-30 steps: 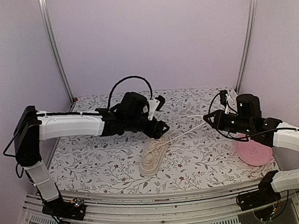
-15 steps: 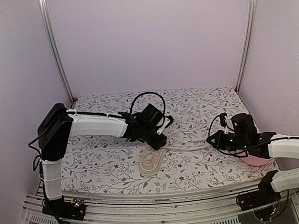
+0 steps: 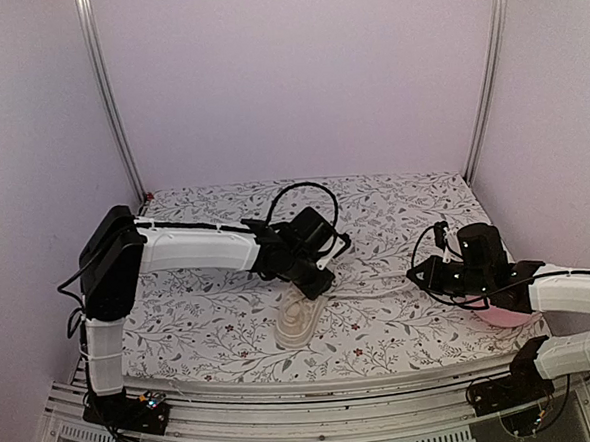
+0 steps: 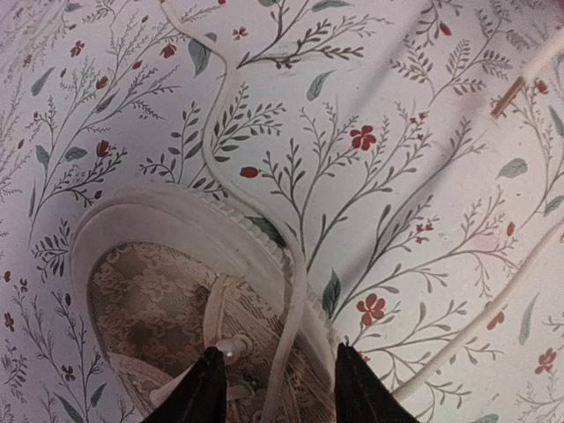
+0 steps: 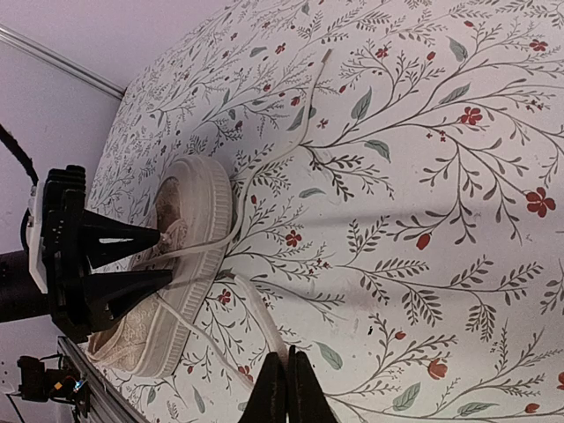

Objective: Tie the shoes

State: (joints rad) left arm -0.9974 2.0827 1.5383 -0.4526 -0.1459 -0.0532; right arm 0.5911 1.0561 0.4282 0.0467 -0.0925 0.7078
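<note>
Dropped from a second ago, left pincer (image 4: 276,350) low at cream sneaker (image 3: 299,319), fingers apart astride lace (image 4: 295,286), right pincer (image 5: 286,357) clamped together on lace end, floral table (image 3: 402,325).

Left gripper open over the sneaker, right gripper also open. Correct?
No. The right gripper is shut, pinching a lace that runs back to the sneaker; the right wrist view shows it. The left gripper is open over the sneaker, as stated.
</note>
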